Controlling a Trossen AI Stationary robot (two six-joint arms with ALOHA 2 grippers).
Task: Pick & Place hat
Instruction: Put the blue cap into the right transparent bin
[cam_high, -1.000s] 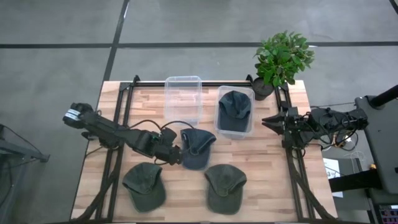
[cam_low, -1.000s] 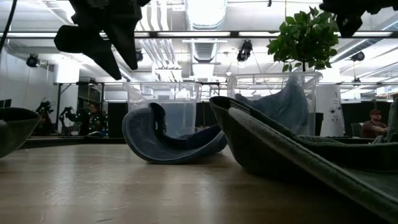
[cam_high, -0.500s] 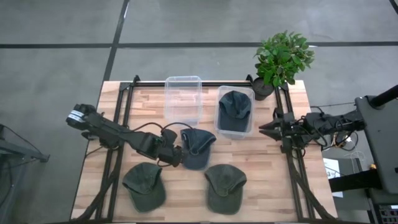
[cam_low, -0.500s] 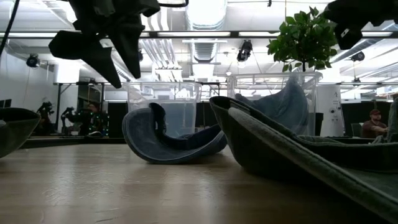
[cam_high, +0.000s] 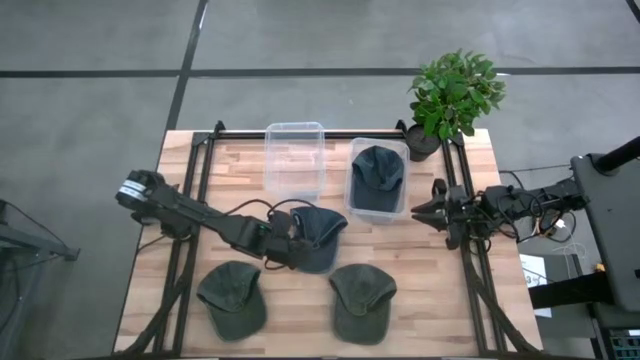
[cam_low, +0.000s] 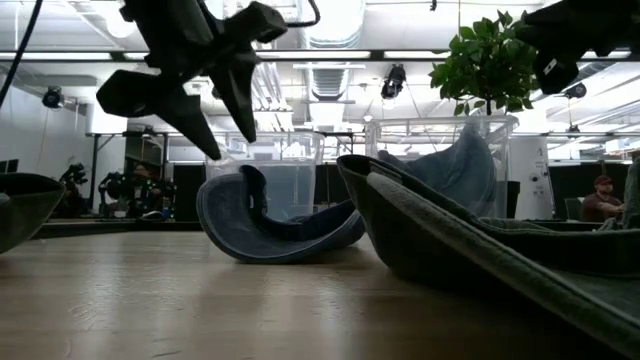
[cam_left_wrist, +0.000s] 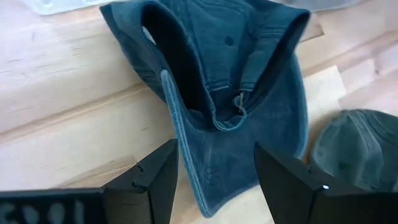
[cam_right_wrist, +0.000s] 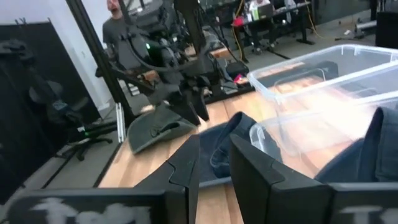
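Note:
A blue hat (cam_high: 320, 236) (cam_low: 280, 238) lies upside down on its crown near the table's middle, its hollow and back strap (cam_left_wrist: 227, 115) facing up. My left gripper (cam_high: 289, 244) (cam_low: 232, 148) (cam_left_wrist: 214, 183) is open. It hovers just above the hat's left side, with the brim (cam_left_wrist: 214, 165) showing between its fingers and not touched. My right gripper (cam_high: 417, 210) (cam_right_wrist: 214, 155) is narrowly open. It waits in the air to the right of a clear bin (cam_high: 352, 205) that holds a dark hat (cam_high: 377, 172).
An empty clear bin (cam_high: 295, 158) stands on the far side of the blue hat. Two green hats (cam_high: 232, 297) (cam_high: 362, 300) lie near the table's near edge. A potted plant (cam_high: 455, 95) stands at the far right corner. Black frame rails run along both sides.
My left gripper has moved right toward the blue hat, come down and turned, staying open. My right gripper has drifted toward the near edge and slightly left. The hats have not moved.

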